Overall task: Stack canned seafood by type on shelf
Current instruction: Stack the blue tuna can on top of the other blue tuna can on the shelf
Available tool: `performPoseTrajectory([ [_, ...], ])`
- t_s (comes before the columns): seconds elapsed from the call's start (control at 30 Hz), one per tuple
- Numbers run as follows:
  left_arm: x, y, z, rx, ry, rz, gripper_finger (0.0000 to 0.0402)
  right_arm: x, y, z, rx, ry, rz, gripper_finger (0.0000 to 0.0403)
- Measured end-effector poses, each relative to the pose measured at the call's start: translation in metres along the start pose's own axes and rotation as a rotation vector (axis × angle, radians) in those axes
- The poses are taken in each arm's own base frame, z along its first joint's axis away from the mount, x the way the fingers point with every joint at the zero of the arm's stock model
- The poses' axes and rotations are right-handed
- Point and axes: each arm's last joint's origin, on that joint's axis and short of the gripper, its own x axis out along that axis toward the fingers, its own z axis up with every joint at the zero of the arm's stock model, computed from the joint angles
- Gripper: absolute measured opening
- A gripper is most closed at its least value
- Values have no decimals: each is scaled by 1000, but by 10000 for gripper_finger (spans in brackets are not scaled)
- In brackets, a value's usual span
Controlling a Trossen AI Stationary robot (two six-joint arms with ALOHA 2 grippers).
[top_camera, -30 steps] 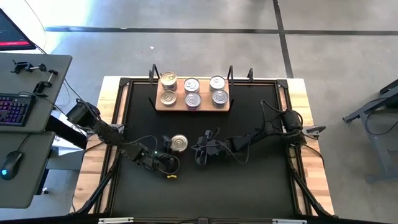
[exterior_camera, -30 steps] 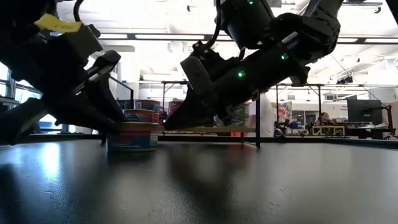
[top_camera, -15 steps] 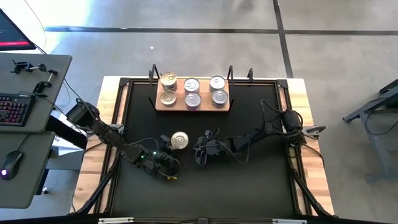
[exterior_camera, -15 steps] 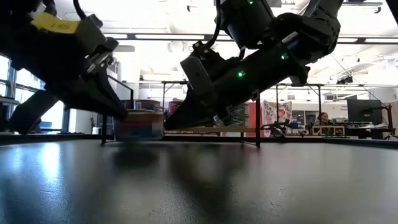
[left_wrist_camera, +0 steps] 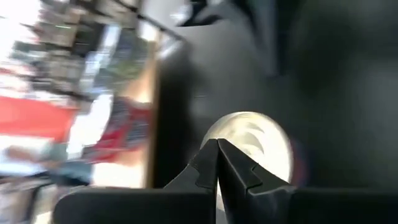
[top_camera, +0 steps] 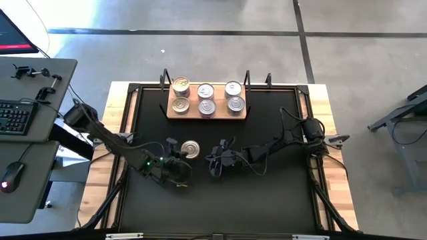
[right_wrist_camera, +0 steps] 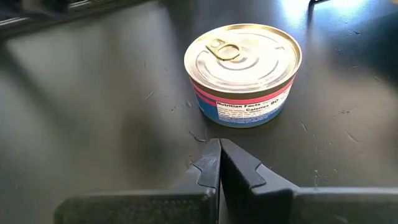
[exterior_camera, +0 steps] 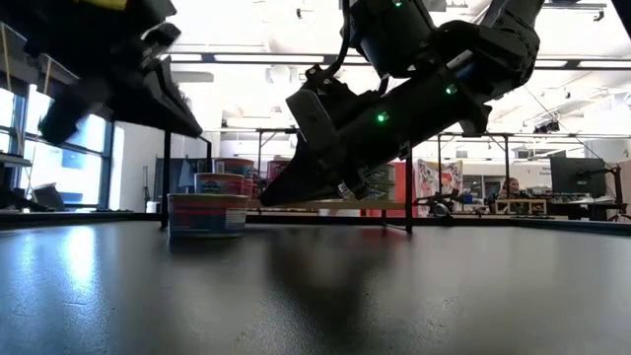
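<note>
L gripper [top_camera: 175, 148] pinched empty beside loose tin [top_camera: 191, 149], R gripper [top_camera: 215, 162] same; I reopen L, centre over tin before closing.

left end effector [top_camera: 171, 148] closed, lifted off loose tin [top_camera: 191, 148]

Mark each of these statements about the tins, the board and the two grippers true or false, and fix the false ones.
1. Six tins sit on the wooden board. True.
2. The loose tin lies on the black mat between the two grippers. True.
3. The left gripper is clamped on the loose tin. False: its fingers are shut on nothing, beside the tin.
4. The right gripper is wide open. False: its fingers are shut together.
5. The loose tin lies on its side. False: it stands upright, pull-tab lid up.
</note>
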Motion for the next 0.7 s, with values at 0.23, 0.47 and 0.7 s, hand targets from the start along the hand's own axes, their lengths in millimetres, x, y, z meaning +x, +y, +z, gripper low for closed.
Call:
performPoseTrajectory([
  [0.23,12,0,-8,3,4,-323,37,0,0,0,0,0,0,0],
  [0.47,32,-7,-24,-18,-19,-315,123,0,0,0,0,0,0,0],
  [0.7,42,-18,-29,30,32,-307,132,0,0,0,0,0,0,0],
])
